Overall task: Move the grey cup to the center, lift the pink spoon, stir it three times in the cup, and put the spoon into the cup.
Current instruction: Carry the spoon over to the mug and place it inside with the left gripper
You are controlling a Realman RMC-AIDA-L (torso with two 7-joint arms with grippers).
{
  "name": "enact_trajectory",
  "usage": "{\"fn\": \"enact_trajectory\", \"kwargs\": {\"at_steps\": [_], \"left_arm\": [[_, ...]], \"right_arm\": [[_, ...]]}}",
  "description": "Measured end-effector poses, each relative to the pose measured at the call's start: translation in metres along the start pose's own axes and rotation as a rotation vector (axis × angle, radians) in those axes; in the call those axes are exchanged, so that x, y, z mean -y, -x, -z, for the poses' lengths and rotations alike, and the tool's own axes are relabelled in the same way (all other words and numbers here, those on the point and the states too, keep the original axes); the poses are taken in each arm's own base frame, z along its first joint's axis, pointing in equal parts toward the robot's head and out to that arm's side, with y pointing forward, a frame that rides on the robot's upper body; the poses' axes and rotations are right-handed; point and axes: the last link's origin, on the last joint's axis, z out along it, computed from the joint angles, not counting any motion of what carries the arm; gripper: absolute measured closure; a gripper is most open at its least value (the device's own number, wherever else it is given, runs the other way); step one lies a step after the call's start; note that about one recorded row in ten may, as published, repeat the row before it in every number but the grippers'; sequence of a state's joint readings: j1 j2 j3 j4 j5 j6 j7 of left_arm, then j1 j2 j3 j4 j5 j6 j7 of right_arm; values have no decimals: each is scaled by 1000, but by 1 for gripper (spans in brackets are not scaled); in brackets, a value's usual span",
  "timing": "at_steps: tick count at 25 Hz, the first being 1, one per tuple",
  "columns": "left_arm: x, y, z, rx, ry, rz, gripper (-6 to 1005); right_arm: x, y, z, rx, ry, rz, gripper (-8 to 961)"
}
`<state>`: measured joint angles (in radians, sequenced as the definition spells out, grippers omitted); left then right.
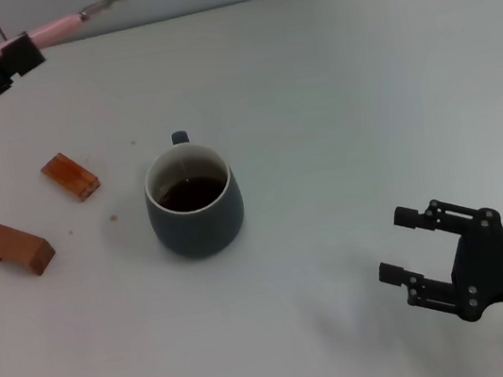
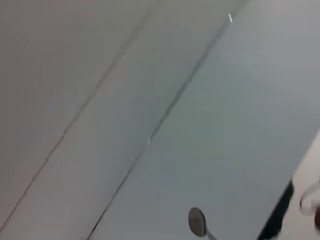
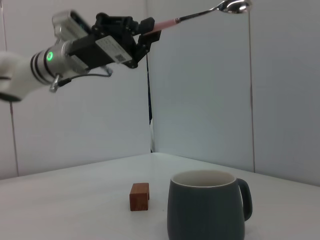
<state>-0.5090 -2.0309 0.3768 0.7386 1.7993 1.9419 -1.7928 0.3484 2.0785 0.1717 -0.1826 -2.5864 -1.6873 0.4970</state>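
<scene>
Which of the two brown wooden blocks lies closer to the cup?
The brighter orange-brown wooden block, farther back, lies closer to the dark grey-blue ceramic cup; the darker brown wooden block sits farther left.

The grey cup (image 1: 195, 205), a rounded dark grey-blue mug with white interior and small loop handle turned away from the robot, stands upright on the table, holding dark brown liquid. The pink spoon (image 1: 99, 11), slim, with pale pink handle and silver shaft and bowl, is raised high above the table, roughly horizontal, gripped at its handle end, bowl outward.
</scene>
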Motion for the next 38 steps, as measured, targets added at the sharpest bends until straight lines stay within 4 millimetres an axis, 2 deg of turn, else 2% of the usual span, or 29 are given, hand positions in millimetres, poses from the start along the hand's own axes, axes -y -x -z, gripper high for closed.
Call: {"fn": "enact_trajectory", "kwargs": {"at_steps": [5,6,7,9,12,14,19,25,30,31,33,37,38], "left_arm": [[-17,-34,-10,208,1,-270,869],[-17,-34,-10,208,1,-270,869],[-27,-45,-15,295,-6,-371,869],[-36,-55,-21,385,-17,-456,868],[-41,-58,-25,467,-37,-509,868],[-46,-56,-32,603,-79,-578,868],[-52,-49,-48,755,-99,-665,868],[-53,-46,-61,850,-122,-692,867],[-51,-45,-65,880,-136,-698,867],[-48,-41,-74,941,-160,-714,867],[-47,-40,-79,975,-175,-727,866],[-47,-40,-79,975,-175,-727,866],[-47,-36,-91,1052,-195,-749,866]], "right_arm": [[-2,-2,3,-4,-7,-8,258],[-2,-2,3,-4,-8,-10,258],[-3,-3,4,-5,-10,-12,258],[-4,-3,5,-7,-13,-17,258],[-5,-4,7,-8,-16,-20,258],[-5,-5,7,-9,-18,-22,257],[-5,-5,7,-9,-17,-22,257],[-6,-5,7,-8,-17,-23,258],[-6,-4,7,-7,-16,-23,257],[-6,-4,7,-7,-16,-23,257],[-6,-4,7,-7,-16,-24,257],[-5,-4,6,-6,-15,-32,258],[-5,-4,6,-6,-14,-33,258]]}}
